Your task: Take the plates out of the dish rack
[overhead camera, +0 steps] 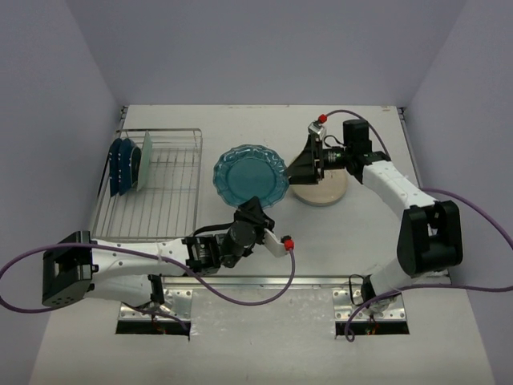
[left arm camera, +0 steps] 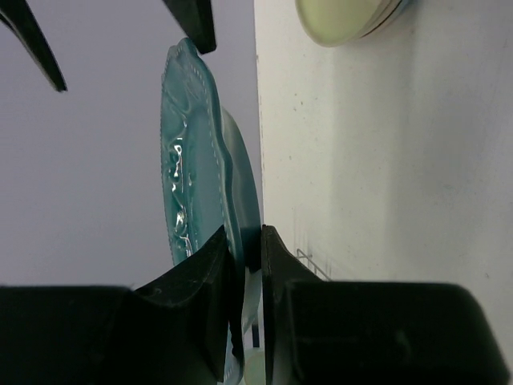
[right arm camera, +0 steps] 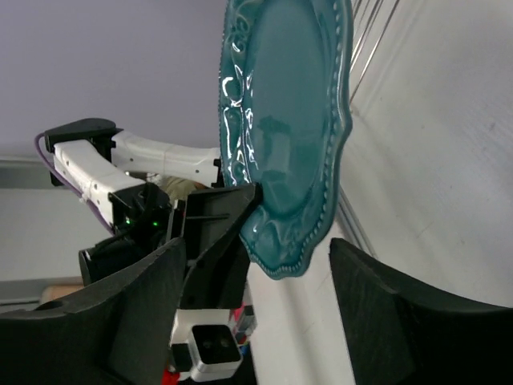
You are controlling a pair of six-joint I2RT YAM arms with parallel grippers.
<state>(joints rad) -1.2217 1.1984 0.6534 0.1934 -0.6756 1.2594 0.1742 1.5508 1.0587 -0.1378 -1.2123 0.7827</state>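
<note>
The teal scalloped plate (overhead camera: 250,176) is held above the table between the dish rack (overhead camera: 152,216) and a cream plate (overhead camera: 325,192) that lies flat. My left gripper (overhead camera: 255,210) is shut on the teal plate's near rim, as the left wrist view (left arm camera: 247,245) shows. My right gripper (overhead camera: 298,166) is open just right of the teal plate. In the right wrist view its open jaws (right arm camera: 258,245) face the teal plate's (right arm camera: 284,120) rim without touching. Dark navy plates (overhead camera: 120,166) and a pale green plate (overhead camera: 147,160) stand upright in the rack's far left end.
The rack's remaining slots are bare wire. The cream plate also shows in the left wrist view (left arm camera: 345,20). The right arm's elbow (overhead camera: 429,237) stands at the right. A metal rail (overhead camera: 264,281) runs along the table's near edge.
</note>
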